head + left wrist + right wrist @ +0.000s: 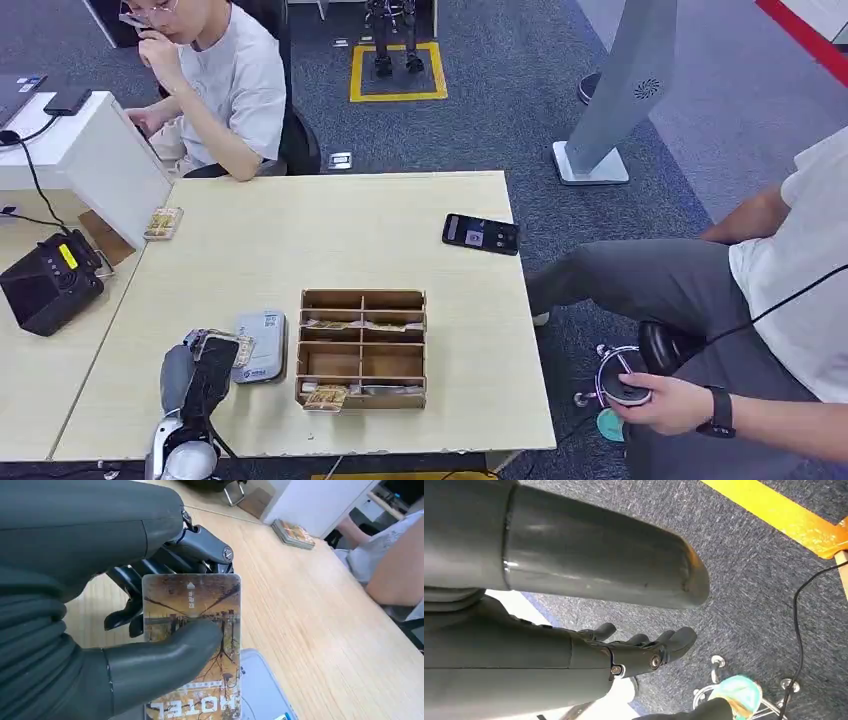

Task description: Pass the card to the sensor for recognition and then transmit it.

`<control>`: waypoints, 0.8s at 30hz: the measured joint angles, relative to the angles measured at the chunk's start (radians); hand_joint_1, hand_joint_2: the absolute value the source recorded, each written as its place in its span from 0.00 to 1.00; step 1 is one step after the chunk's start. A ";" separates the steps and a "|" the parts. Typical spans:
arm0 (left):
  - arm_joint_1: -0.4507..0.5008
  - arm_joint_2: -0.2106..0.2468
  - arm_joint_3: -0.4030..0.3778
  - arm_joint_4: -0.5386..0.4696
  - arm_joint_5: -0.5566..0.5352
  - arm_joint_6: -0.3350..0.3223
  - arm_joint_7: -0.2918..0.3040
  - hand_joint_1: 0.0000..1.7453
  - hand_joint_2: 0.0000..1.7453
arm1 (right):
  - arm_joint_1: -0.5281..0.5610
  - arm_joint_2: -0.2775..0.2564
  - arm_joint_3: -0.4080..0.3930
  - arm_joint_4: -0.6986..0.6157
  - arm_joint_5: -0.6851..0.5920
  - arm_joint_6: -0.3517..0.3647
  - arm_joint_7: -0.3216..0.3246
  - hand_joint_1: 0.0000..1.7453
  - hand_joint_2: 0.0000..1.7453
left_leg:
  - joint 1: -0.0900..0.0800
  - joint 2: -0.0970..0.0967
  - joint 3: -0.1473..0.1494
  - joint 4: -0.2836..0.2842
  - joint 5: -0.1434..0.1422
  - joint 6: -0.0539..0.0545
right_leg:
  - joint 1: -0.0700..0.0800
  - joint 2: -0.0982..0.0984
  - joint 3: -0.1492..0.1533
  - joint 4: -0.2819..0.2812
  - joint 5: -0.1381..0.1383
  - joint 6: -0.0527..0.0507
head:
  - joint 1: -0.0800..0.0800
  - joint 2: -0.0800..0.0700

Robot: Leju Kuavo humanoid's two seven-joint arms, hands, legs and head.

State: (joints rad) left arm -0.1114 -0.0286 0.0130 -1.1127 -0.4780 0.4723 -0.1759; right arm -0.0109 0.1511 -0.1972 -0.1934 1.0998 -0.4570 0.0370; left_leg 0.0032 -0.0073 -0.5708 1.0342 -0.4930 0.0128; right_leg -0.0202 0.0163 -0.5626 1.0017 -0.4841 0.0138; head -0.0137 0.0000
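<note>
My left hand (205, 375) pinches a brown and amber hotel key card printed with bare trees (192, 645), my thick grey thumb (165, 652) pressed across its face and the darker fingers (125, 620) behind it. I hold the card just above the near left part of the pale wooden table (330, 215), right over the edge of the flat grey rectangular card sensor (260, 346) that lies beside my hand. To the right of the sensor, close by, stands a brown cardboard tray with divided compartments (362, 348), several of them holding more cards. A black smartphone (480, 234) lies further off toward the far right edge of the table. My right hand (644, 650) hangs above the dark blue carpet, holding nothing, its fingers stretched out and a little apart. A person in a white shirt (225, 85) sits at the far side of the table, and another sits at my right with a hand (665, 400) on a round black object.
</note>
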 joint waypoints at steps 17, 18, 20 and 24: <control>-0.069 -0.021 0.019 0.167 -0.052 0.084 -0.024 0.96 1.00 | -0.003 0.006 0.002 0.000 0.017 0.007 0.003 0.00 0.00 | 0.000 0.000 0.000 0.000 0.000 0.000 | 0.000 0.000 0.001 0.000 0.000 0.000 | 0.000 0.000; -0.070 -0.022 0.019 0.174 -0.058 0.089 -0.020 0.96 1.00 | -0.003 0.007 0.002 0.000 0.018 0.007 0.003 0.00 0.00 | 0.000 -0.001 0.000 0.000 0.000 0.000 | 0.000 0.000 0.001 0.000 0.000 0.000 | 0.000 0.000; -0.071 -0.025 0.019 0.198 -0.073 0.095 -0.014 0.96 1.00 | -0.003 0.007 0.002 0.000 0.018 0.007 0.003 0.00 0.00 | 0.000 -0.001 0.001 0.000 0.000 0.000 | 0.000 0.000 0.001 0.000 0.000 0.000 | 0.000 0.000; -0.071 -0.030 0.019 0.215 -0.079 0.103 -0.013 0.96 1.00 | -0.003 0.008 0.002 0.000 0.018 0.007 0.003 0.00 0.00 | 0.000 -0.001 0.001 0.000 0.000 0.000 | 0.000 -0.001 0.002 0.000 0.000 0.000 | 0.000 0.000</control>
State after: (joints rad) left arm -0.1820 -0.0587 0.0320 -0.8972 -0.5570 0.5753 -0.1888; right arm -0.0137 0.1587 -0.1949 -0.1934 1.1177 -0.4498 0.0404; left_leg 0.0031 -0.0085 -0.5698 1.0341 -0.4930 0.0128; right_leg -0.0203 0.0158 -0.5611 1.0017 -0.4842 0.0138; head -0.0141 0.0000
